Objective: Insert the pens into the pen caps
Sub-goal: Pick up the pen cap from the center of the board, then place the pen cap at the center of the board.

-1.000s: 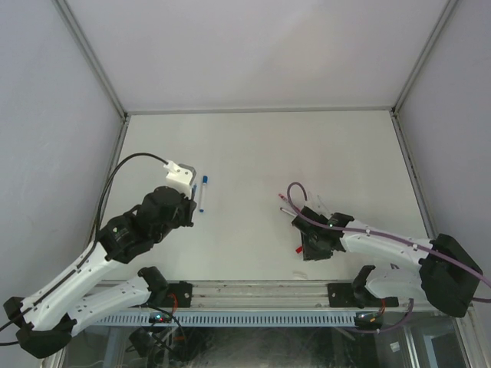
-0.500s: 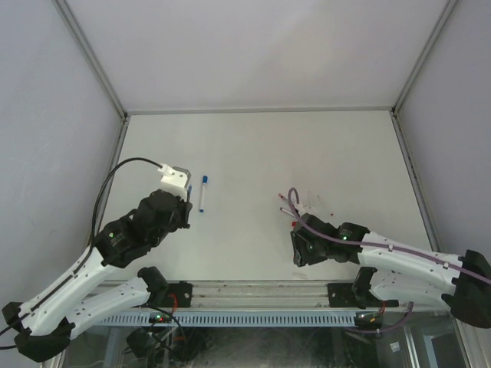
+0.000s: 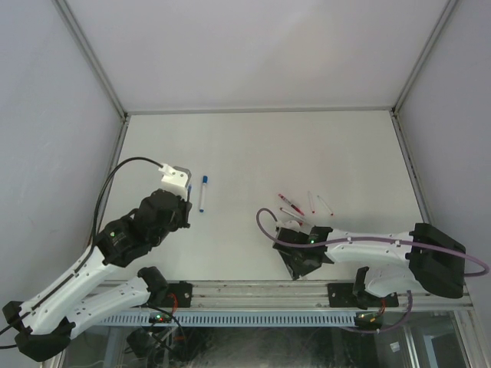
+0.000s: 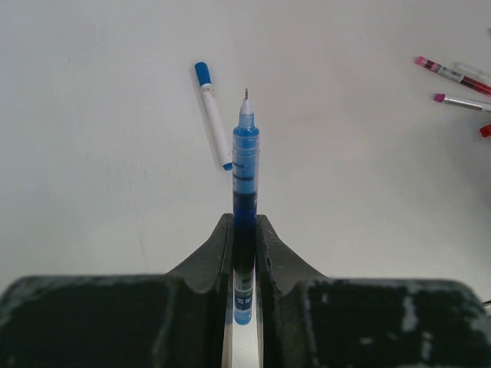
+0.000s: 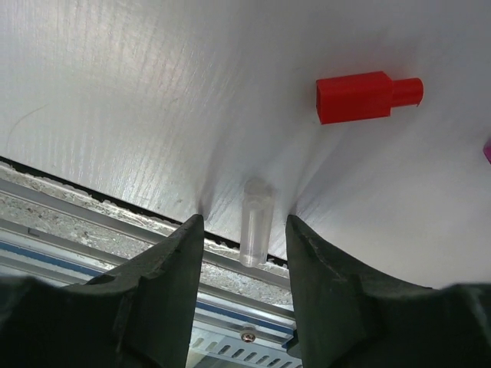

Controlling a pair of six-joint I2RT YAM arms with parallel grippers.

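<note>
One blue pen (image 4: 245,165) pinched in left gripper (image 4: 244,222); right gripper (image 5: 245,224) parted, low.

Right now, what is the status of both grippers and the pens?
Left gripper shut on uncapped blue pen. Right gripper open astride clear cap, not gripping. Red cap beyond, apart. Nothing seen in the way.

Capped pen (image 3: 203,193) left of loose pens (image 3: 291,201)
</note>
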